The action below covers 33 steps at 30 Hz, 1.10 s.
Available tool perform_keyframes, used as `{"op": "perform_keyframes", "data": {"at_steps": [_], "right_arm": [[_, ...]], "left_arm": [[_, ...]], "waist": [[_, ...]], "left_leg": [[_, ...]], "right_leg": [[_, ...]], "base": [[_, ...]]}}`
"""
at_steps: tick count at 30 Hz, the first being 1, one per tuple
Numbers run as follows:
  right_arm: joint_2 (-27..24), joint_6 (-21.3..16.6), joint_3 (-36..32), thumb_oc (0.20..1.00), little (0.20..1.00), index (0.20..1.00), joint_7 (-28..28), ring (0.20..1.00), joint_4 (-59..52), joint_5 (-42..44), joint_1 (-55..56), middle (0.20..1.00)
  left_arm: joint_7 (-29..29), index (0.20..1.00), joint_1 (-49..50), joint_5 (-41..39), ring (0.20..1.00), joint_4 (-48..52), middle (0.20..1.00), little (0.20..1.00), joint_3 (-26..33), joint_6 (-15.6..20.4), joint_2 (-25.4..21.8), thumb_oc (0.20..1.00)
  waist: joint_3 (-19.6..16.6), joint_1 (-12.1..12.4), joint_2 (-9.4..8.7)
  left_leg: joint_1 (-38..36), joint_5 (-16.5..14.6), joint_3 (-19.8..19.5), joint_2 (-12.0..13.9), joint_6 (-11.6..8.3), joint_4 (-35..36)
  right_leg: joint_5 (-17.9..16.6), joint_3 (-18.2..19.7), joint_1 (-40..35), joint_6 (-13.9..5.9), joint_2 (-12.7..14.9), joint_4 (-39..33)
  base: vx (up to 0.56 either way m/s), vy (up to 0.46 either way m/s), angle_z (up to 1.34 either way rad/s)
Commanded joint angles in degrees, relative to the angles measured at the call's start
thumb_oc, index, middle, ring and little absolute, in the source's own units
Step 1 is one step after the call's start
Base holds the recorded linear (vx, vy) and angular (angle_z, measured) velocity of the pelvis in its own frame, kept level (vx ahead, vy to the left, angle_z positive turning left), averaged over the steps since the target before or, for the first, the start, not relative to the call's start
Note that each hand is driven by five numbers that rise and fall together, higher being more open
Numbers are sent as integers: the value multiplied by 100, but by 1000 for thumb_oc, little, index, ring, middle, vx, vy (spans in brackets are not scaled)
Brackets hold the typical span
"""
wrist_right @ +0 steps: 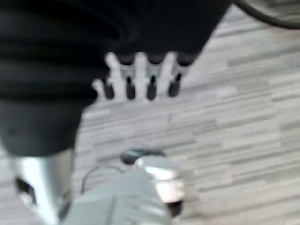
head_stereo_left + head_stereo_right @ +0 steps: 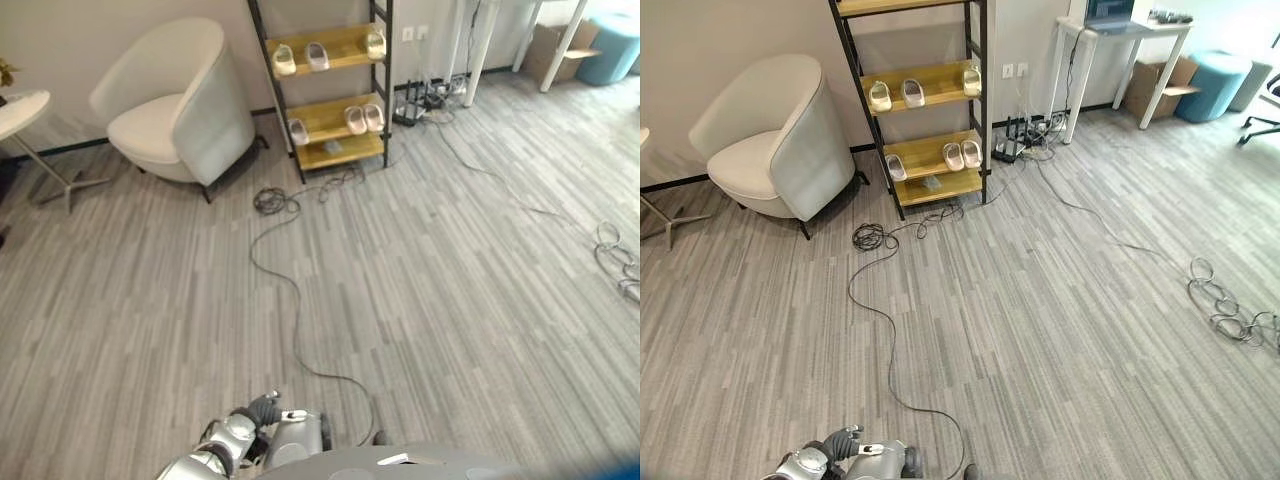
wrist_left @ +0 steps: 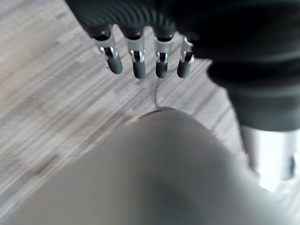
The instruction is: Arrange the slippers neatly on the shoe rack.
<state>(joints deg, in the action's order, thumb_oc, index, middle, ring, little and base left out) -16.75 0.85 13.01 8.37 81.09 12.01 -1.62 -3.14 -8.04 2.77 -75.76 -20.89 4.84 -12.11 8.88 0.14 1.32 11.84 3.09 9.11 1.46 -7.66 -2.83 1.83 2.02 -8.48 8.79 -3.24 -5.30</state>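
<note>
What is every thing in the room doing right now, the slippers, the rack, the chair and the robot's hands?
Slippers: six on the rack, three on each of two shelves, none on the floor.
Shoe rack: upright against the wall.
Armchair: upright, seat bare.
Left hand: fingers relaxed, holding nothing.
Right hand: fingers relaxed, holding nothing.

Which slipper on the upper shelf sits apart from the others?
The slipper at the right end of the upper shelf; the other two lie together at its left.

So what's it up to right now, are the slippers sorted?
Left robot hand open, empty. Right robot hand open, empty. Slippers already sit on the shoe rack, far across the floor. Cable trails across the path.
</note>
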Motion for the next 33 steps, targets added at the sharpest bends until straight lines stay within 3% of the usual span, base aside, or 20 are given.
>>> {"op": "perform_keyframes", "data": {"at_steps": [1, 4, 5, 8, 9, 11, 12, 13, 14, 16, 17, 18, 20, 22, 23, 25, 29, 31, 32, 33], "right_arm": [[-101, -116, 49, 1000, 1000, 1000, 18, 1000, -9, -136, -33, 1000], [-27, -153, 156, 1000, 1000, 1000, 36, 1000, -98, -290, -5, 1000], [18, -163, 225, 1000, 1000, 1000, -4, 1000, -169, -358, -19, 1000], [98, -170, 236, 1000, 1000, 1000, 18, 1000, -237, -326, -62, 1000], [135, -173, 283, 1000, 1000, 1000, 46, 1000, -287, -319, -99, 1000], [257, -184, 437, 1000, 1000, 1000, 64, 1000, -402, -465, -201, 1000], [285, -196, 561, 1000, 1000, 1000, 75, 1000, -530, -604, -334, 1000], [282, -196, 561, 1000, 1000, 1000, 75, 1000, -530, -604, -336, 1000], [259, -210, 525, 1000, 1000, 1000, 77, 1000, -706, -605, -460, 1000], [228, -229, 469, 1000, 1000, 1000, 54, 1000, -777, -560, -509, 1000], [201, -276, 408, 1000, 1000, 1000, 4, 1000, -821, -494, -515, 1000], [200, -277, 409, 1000, 1000, 1000, 4, 1000, -822, -494, -511, 1000], [168, -310, 370, 1000, 1000, 1000, -52, 1000, -836, -441, -469, 1000], [148, -314, 363, 1000, 1000, 1000, -48, 1000, -809, -425, -451, 1000], [138, -195, 481, 1000, 1000, 1000, 73, 1000, -534, -567, -373, 1000], [156, -107, 584, 1000, 1000, 1000, 120, 1000, -285, -780, -244, 1000], [210, -16, 505, 1000, 1000, 1000, 159, 1000, -49, -885, 53, 1000], [218, 12, 389, 1000, 1000, 1000, 183, 1000, 25, -735, 165, 1000], [166, 28, 342, 1000, 1000, 1000, 171, 1000, 14, -619, 173, 1000], [164, 28, 342, 1000, 1000, 1000, 171, 1000, 14, -619, 173, 1000]], "left_arm": [[14, 1000, 19, 309, 1000, -135, 1000, 1000, -212, 65, -22, 1000], [31, 1000, 130, 288, 1000, -199, 1000, 1000, -123, 44, -38, 1000], [64, 1000, 101, 261, 1000, -191, 1000, 1000, -42, 11, -104, 1000], [102, 1000, 91, 264, 1000, -226, 1000, 1000, 26, -7, -186, 1000], [125, 1000, 47, 256, 1000, -197, 1000, 1000, 41, -9, -213, 1000], [167, 1000, -56, 252, 1000, -87, 1000, 1000, 34, 3, -262, 1000], [209, 1000, -152, 202, 1000, 29, 1000, 1000, 12, 12, -291, 1000], [209, 1000, -153, 202, 1000, 28, 1000, 1000, 13, 12, -288, 1000], [291, 1000, -225, 165, 1000, 64, 1000, 1000, 16, -13, -290, 1000], [309, 1000, -246, 196, 1000, 47, 1000, 1000, -13, -21, -275, 1000], [305, 1000, -263, 321, 1000, -18, 1000, 1000, -99, -21, -221, 1000], [306, 1000, -261, 322, 1000, -19, 1000, 1000, -100, -20, -219, 1000], [292, 1000, -256, 482, 1000, -80, 1000, 1000, -236, -19, -138, 1000], [283, 1000, -276, 561, 1000, -115, 1000, 1000, -313, -4, -88, 1000], [158, 1000, -409, 949, 1000, -206, 1000, 1000, -648, 28, 54, 1000], [193, 1000, -421, 1006, 1000, -182, 1000, 1000, -738, 57, 78, 1000], [244, 1000, -421, 737, 1000, -65, 1000, 1000, -639, 100, 123, 1000], [274, 1000, -393, 429, 1000, -24, 1000, 1000, -479, 95, 141, 1000], [259, 1000, -314, 266, 1000, 2, 1000, 1000, -398, 90, 174, 1000], [259, 1000, -314, 265, 1000, 3, 1000, 1000, -399, 89, 176, 1000]], "waist": [[-126, 338, 18], [-282, 388, 0], [-406, 386, -161], [-521, 442, -349], [-523, 449, -413], [-495, 479, -573], [-369, 451, -547], [-387, 459, -525], [-245, 390, -315], [-196, 319, -208], [-161, 200, -51], [-133, 177, -73], [-56, 4, 9], [-47, -104, 26], [-62, -450, -17], [-74, -491, -12], [-227, -486, -94], [-291, -444, -86], [-322, -389, -76], [-322, -403, -70]], "left_leg": [[588, 527, 28, -362, 434, -260], [330, 543, -222, -473, 656, 105], [367, 479, -288, -543, 760, -115], [270, 287, -313, -601, 855, -198], [176, 167, -300, -602, 892, -235], [-46, -149, -318, -635, 999, -312], [-259, -348, -421, -557, 1088, -373], [-237, -338, -419, -530, 1083, -370], [-558, -429, -475, -315, 1139, -296], [-758, -437, -534, -287, 1188, -183], [-1116, -518, -643, -303, 1225, -14], [-1154, -526, -661, -334, 1229, -10], [-1408, -726, -854, -358, 1157, -82], [-1493, -813, -972, -384, 1110, -116], [-1841, -1132, -1327, -441, 928, -37], [-2077, -1304, -1409, -376, 864, -2], [-2206, -1483, -1843, -260, 711, -117], [-2182, -1355, -2044, -5, 556, -350], [-1965, -979, -2113, 203, 368, -953], [-1951, -991, -2128, 206, 366, -976]], "right_leg": [[537, 434, -639, -971, -148, 30], [643, 540, -717, -987, -156, 91], [734, 539, -683, -1014, -99, 323], [766, 611, -601, -1116, -68, 810], [680, 607, -511, -1251, -76, 1207], [254, 509, -221, -1764, -101, 2220], [-496, 191, 316, -2379, -169, 3389], [-527, 199, 334, -2379, -193, 3367], [-897, -401, 895, -2379, -162, 4271], [-872, -617, 1175, -2379, -41, 4650], [-595, -708, 1547, -2249, 263, 4380], [-550, -722, 1515, -2253, 296, 4411], [145, -747, 1816, -1859, 591, 3681], [167, -588, 1939, -1768, 629, 3230], [-155, 813, 2185, -1839, 720, 1798], [-416, 936, 2353, -1890, 844, 1480], [-472, 735, 2058, -1853, 952, 1357], [-372, 734, 1941, -1751, 756, 1429], [-187, 553, 1684, -1561, 619, 1366], [-186, 537, 1680, -1560, 619, 1363]], "base": [[299, 12, -63], [248, 41, -82], [305, 46, -66], [266, 30, -15], [289, 46, -21], [275, 13, -12], [169, -9, -7], [266, -9, 11], [148, -6, 19], [323, 83, 16], [392, 127, 1], [446, 63, -4], [400, -85, 22], [435, -184, 61], [450, -234, 51], [479, -273, 96], [327, -318, 79], [253, -396, 77], [228, -387, 34], [201, -386, 37]]}}
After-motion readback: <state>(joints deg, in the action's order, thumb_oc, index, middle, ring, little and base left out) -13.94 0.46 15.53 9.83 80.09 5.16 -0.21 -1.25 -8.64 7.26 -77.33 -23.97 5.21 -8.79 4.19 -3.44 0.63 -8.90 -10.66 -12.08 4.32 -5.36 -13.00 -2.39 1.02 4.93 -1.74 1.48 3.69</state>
